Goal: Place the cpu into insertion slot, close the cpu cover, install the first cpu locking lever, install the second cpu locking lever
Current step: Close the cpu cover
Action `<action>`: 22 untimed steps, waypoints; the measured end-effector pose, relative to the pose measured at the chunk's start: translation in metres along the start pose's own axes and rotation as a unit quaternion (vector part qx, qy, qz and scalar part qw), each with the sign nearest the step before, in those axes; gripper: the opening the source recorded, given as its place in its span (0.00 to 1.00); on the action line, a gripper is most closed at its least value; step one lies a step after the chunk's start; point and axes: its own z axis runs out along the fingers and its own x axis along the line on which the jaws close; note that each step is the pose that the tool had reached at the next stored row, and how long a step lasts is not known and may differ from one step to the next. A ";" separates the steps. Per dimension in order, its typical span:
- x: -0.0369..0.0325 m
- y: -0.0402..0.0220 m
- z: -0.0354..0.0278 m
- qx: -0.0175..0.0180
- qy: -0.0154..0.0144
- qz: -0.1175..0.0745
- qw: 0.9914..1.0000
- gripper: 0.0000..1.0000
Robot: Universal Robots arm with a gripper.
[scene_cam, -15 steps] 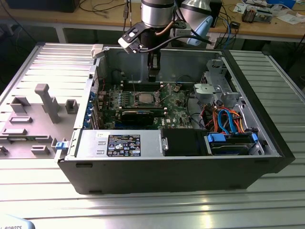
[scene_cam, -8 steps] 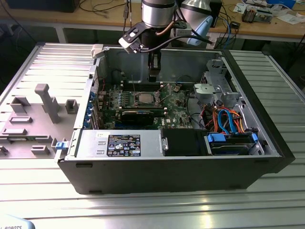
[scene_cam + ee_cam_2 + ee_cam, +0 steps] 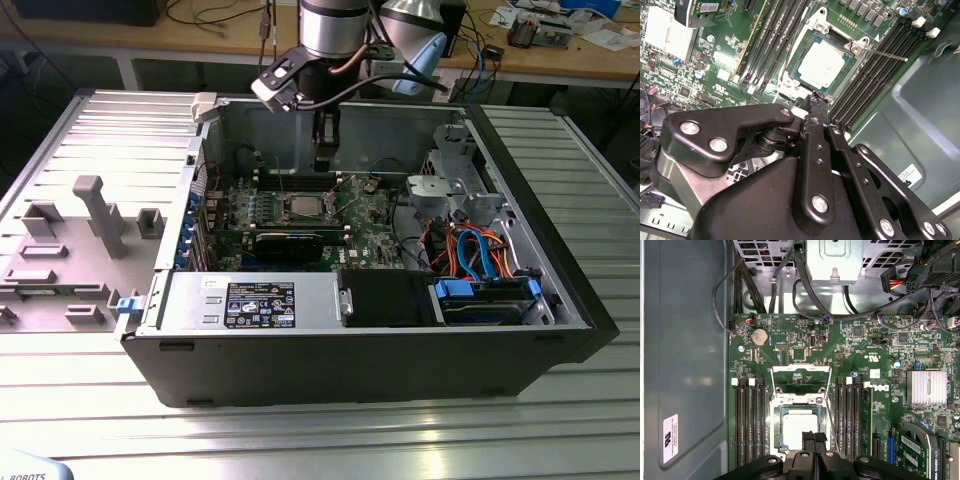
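Observation:
The cpu [image 3: 799, 426] lies flat in the insertion slot [image 3: 774, 439] on the green board, its silvery top showing in both wrist views [image 3: 821, 62]. The cpu cover [image 3: 800, 369] stands tilted open beyond the slot, with green board visible through its window. A thin wire locking lever [image 3: 887, 55] sticks out free beside the slot. My gripper [image 3: 815, 436] hangs over the slot's edge, fingers shut together with nothing between them [image 3: 818, 96]. In the exterior view the gripper [image 3: 325, 165] reaches down into the open computer case above the cpu [image 3: 303, 207].
Long black memory slots [image 3: 747, 425] flank the socket on both sides. A drive cage with cables [image 3: 470, 215] fills the case at the exterior view's right. A grey fixture plate [image 3: 70, 250] lies outside the case at the exterior view's left. A finned heatsink [image 3: 926, 387] sits nearby.

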 end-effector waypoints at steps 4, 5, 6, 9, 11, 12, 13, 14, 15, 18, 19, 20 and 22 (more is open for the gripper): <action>0.0000 0.0011 0.0000 0.000 0.000 0.000 1.000 0.11; 0.0000 0.0015 0.0000 0.000 0.000 0.000 1.000 0.11; 0.0000 0.0018 0.0000 0.000 0.000 0.000 1.000 0.11; 0.0000 0.0024 0.0000 0.000 0.000 0.000 1.000 0.11; 0.0000 0.0027 0.0000 0.000 0.000 0.000 1.000 0.11; 0.0000 0.0029 0.0000 0.000 0.000 0.000 1.000 0.11; 0.0000 0.0034 0.0000 0.000 0.000 0.000 1.000 0.11; 0.0001 0.0038 0.0000 0.000 0.000 0.000 1.000 0.11; 0.0001 0.0038 0.0000 0.000 0.000 0.000 1.000 0.11; 0.0001 0.0044 0.0000 0.000 0.000 0.000 1.000 0.11; 0.0001 0.0047 0.0001 0.000 0.000 0.000 1.000 0.11; 0.0001 0.0050 0.0000 0.000 0.000 0.000 1.000 0.11; 0.0001 0.0061 0.0000 0.000 0.000 0.000 1.000 0.11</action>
